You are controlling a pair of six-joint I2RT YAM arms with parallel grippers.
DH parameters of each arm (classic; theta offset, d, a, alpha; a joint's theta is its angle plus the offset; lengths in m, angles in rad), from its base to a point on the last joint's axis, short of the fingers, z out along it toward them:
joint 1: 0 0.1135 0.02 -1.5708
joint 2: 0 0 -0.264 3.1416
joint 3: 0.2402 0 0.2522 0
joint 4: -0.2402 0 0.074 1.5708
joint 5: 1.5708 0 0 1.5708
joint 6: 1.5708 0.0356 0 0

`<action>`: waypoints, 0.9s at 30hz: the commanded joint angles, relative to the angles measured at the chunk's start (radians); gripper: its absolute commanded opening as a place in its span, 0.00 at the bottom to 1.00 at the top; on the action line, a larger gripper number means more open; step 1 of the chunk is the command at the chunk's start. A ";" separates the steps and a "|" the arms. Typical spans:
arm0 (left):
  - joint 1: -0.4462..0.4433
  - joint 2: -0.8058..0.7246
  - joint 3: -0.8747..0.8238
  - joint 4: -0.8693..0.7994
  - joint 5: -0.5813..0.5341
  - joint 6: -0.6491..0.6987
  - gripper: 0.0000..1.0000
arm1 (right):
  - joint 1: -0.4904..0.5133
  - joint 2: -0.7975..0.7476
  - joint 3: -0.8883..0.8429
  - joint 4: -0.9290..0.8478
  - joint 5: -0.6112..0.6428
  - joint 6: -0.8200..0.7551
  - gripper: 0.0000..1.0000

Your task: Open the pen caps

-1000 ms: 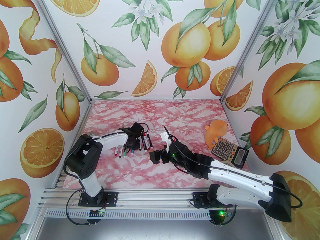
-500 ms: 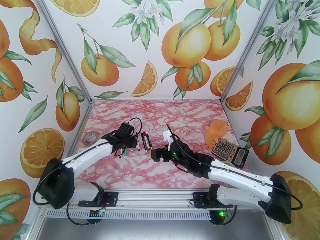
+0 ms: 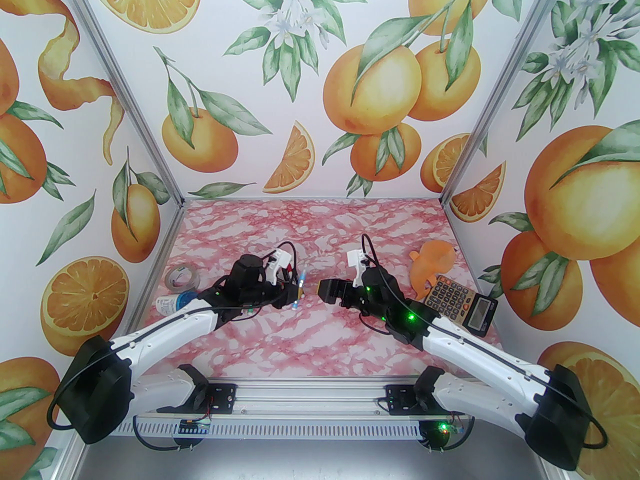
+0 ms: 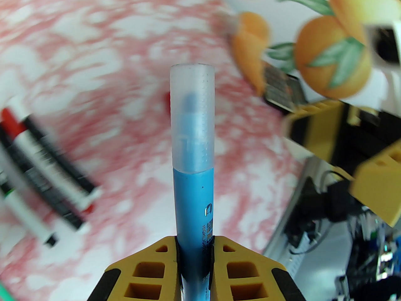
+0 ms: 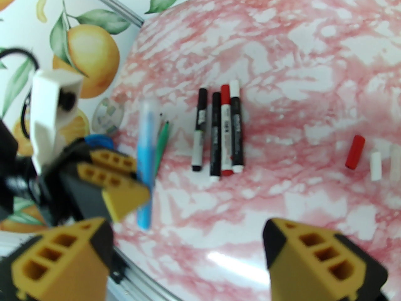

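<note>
The left hand grips a blue pen by its barrel, leaving the clear cap jutting free, presumably for pulling. The right hand faces that cap, jaws wide and empty. Beyond, other pens lie in a row on the worktop, loose caps apart.

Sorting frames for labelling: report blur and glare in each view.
Top external: sharp, evenly lit. Left wrist: blue highlighter and its clear cap sharp, markers and background smeared. Right wrist: soft overall, white glare on the table.
</note>
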 commanded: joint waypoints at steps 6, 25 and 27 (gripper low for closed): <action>-0.070 0.064 0.064 0.116 0.100 -0.011 0.15 | -0.062 -0.015 0.008 0.043 -0.083 0.037 0.69; -0.096 0.112 0.097 0.187 0.221 -0.063 0.15 | -0.092 0.034 0.017 0.115 -0.157 0.056 0.48; -0.097 0.116 0.098 0.207 0.235 -0.072 0.15 | -0.091 0.037 0.017 0.121 -0.159 0.059 0.46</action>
